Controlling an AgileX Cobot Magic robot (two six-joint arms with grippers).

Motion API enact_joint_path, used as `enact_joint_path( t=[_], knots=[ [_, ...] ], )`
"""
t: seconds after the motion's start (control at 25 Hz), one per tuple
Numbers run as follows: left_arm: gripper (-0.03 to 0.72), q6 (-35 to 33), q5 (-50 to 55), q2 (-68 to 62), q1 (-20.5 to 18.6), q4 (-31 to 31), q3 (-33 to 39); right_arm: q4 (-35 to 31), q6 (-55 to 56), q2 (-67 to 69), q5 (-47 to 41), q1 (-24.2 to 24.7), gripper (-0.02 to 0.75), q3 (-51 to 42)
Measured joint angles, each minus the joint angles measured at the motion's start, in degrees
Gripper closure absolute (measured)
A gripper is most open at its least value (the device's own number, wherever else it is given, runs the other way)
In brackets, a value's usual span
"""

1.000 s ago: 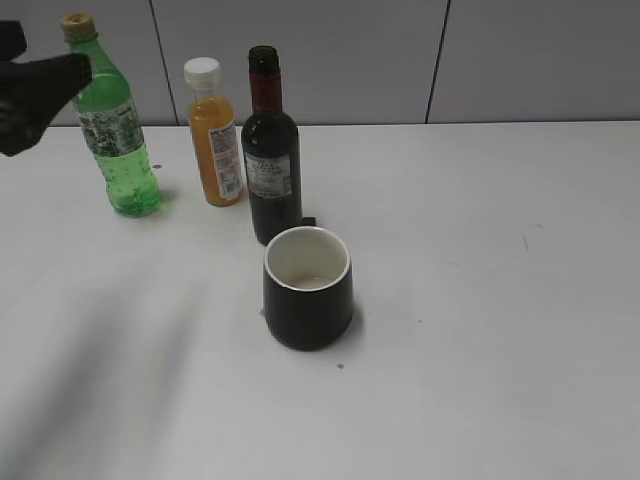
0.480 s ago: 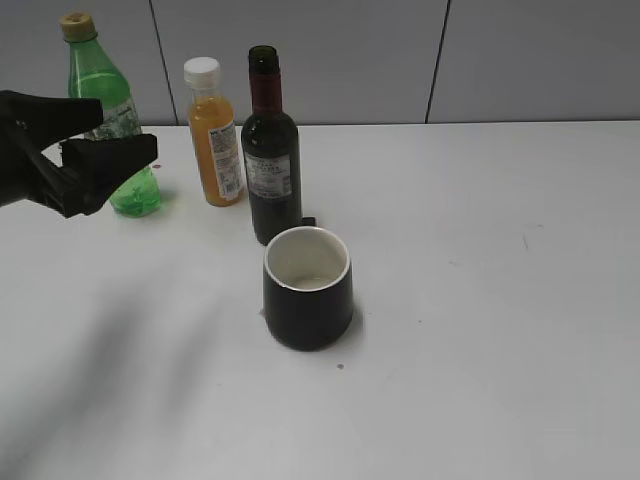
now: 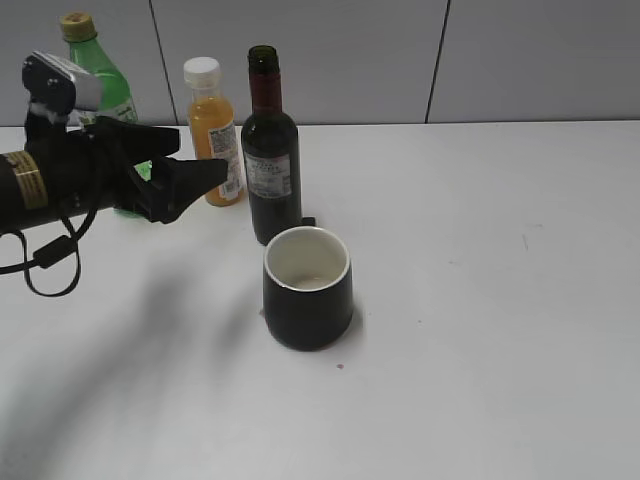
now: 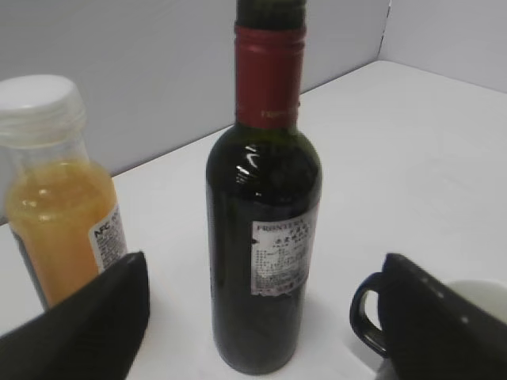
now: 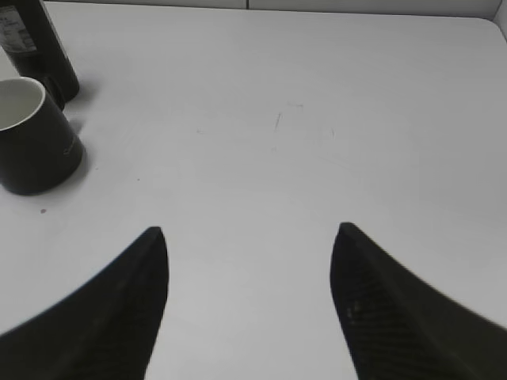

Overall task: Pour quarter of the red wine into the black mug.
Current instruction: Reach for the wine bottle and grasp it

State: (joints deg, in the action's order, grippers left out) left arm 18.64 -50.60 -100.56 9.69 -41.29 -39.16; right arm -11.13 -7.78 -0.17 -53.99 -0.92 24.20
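The red wine bottle (image 3: pixel 271 160) stands upright and uncapped at the table's middle back, with a dark red neck foil and a white-grey label. It fills the left wrist view (image 4: pixel 264 237). The black mug (image 3: pixel 307 288) with a white inside stands just in front of it; its handle shows in the left wrist view (image 4: pixel 366 317) and the mug shows in the right wrist view (image 5: pixel 32 138). My left gripper (image 3: pixel 190 165) is open, just left of the bottle at label height, not touching it. My right gripper (image 5: pixel 249 237) is open over bare table, right of the mug.
An orange juice bottle (image 3: pixel 213 135) with a white cap stands left of the wine, close behind my left gripper. A green plastic bottle (image 3: pixel 105 100) stands at the far left, partly hidden by my left arm. The white table (image 3: pixel 480 300) stretches right.
My left gripper has moved right from the left edge, past the green bottle, up to the wine bottle's left side. Bottles and mug have not moved.
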Motion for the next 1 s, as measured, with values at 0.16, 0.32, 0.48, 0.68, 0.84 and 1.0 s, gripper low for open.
enact_joint_path(
  t=[0.16,0.32,0.48,0.68,0.84,1.0],
  knots=[
    [-0.004,0.00,0.35,-3.83,0.59,0.52,-3.56,0.00,0.00,0.00,0.00,0.00,0.245,0.00],
    [-0.004,0.00,0.49,-7.08,2.02,0.25,-6.29,0.00,0.00,0.00,0.00,0.00,0.245,0.00],
    [-0.004,0.00,0.53,-9.85,4.46,0.13,-8.90,0.00,0.00,0.00,0.00,0.00,0.245,0.00],
    [-0.004,0.00,2.00,-12.82,6.37,2.26,-12.16,0.00,0.00,0.00,0.00,0.00,0.245,0.00],
    [-0.004,0.00,2.45,-14.70,6.51,3.66,-14.25,0.00,0.00,0.00,0.00,0.00,0.245,0.00],
    [-0.004,0.00,2.67,-15.77,6.51,4.17,-14.94,0.00,0.00,0.00,0.00,0.00,0.245,0.00]
  ],
)
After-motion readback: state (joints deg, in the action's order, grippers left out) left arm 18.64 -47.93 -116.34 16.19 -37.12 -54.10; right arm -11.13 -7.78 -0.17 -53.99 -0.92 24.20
